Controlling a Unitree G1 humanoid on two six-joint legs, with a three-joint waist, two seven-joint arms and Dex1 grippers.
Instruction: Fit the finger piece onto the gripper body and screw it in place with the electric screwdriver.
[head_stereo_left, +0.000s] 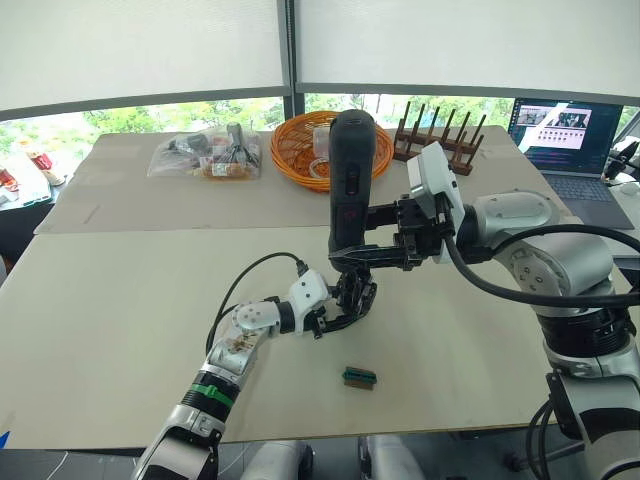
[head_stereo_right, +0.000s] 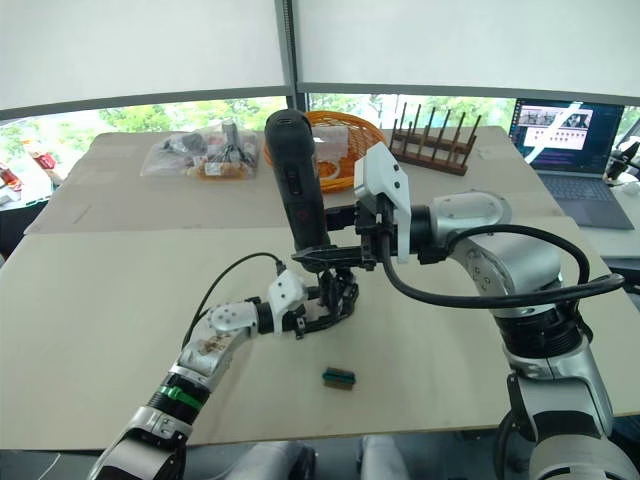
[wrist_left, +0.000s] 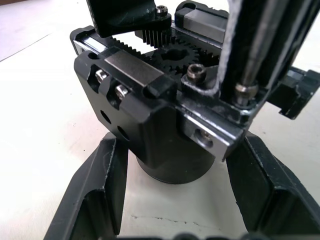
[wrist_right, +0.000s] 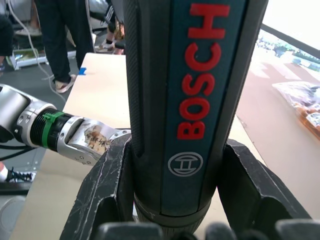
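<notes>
From my head, I see my right end effector (head_stereo_left: 385, 252) squeezed on the electric screwdriver (head_stereo_left: 350, 180). The tool stands almost straight up, with its tip pointing down. Right under it sits the gripper body (head_stereo_left: 356, 297) on the tabletop (head_stereo_left: 120, 300), near the middle. My left end effector (head_stereo_left: 345, 310) is clamped on that body from the 9 o'clock side. A tiny green and brown block (head_stereo_left: 359, 377) lies at 6 o'clock from the body, near but apart. I cannot pick out the finger piece for sure.

In my left wrist view, my two black fingers (wrist_left: 95, 195) hug the round bottom of the gripper body (wrist_left: 150, 125). The thin metal bit (wrist_left: 255, 50) comes down to a small screw (wrist_left: 246, 91) on top. I think I am on the screwing step. To do it well, I should keep the bit straight over the screw, push down softly, and hold the body very tight so it cannot spin.

In my right wrist view, my fingers (wrist_right: 105, 190) pinch the screwdriver from both sides. Red letters on it say "BOSCH" (wrist_right: 202, 70), with a round logo (wrist_right: 185, 164) below.
</notes>
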